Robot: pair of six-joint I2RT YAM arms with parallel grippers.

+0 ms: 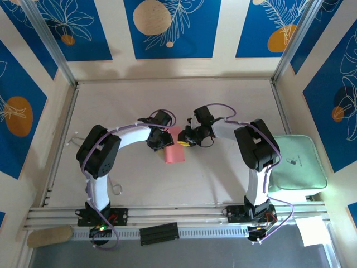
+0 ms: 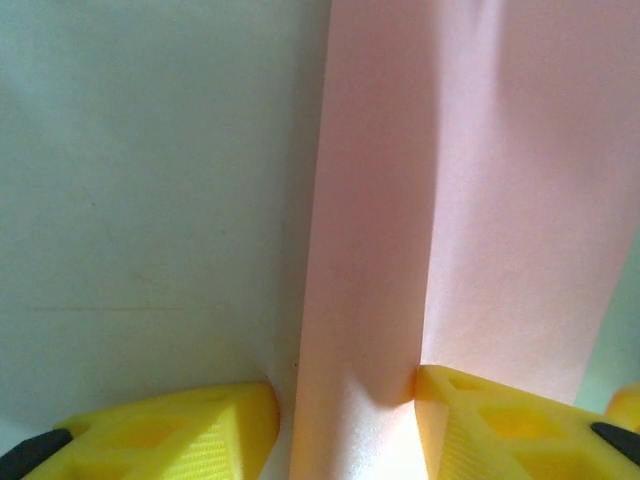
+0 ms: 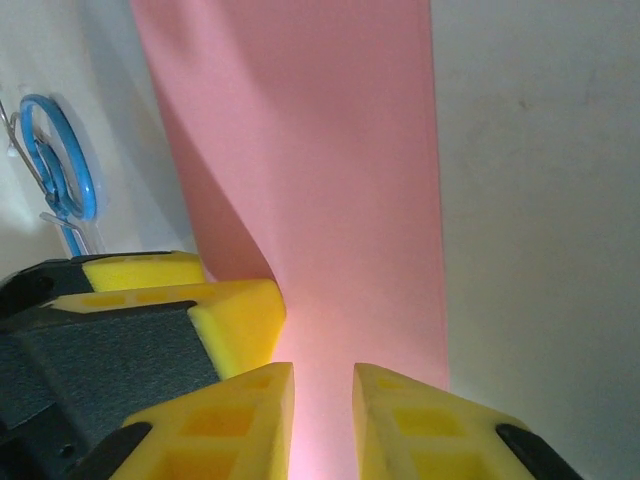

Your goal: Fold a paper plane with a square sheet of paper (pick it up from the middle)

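I have both arms reaching in nose to nose at the middle of the table (image 1: 223,184), over the paper (image 1: 174,154). From above the paper reads as a narrow pink strip. Its far end is under the fingers and its near end lies free, pointing back toward the bases.

The left gripper (image 1: 158,141) stands with its fingers apart and a band of paper between them. One finger (image 2: 180,430) sits on bare table just beside the paper's long edge. The other (image 2: 500,420) rests against a crease that runs straight away from the wrist camera.

The right gripper (image 1: 186,142) has its fingers almost together, with a thin slot showing pink. I cannot tell whether they pinch the sheet. At its left a flap curls up against the left gripper's yellow finger (image 3: 235,310). The paper's right edge is straight, with bare table beyond it. A blue loop (image 3: 55,165) lies off to the left.

There is open table toward the far wall and on both sides. The pad (image 1: 295,162) sits at the right edge by the right arm, well apart from the paper.
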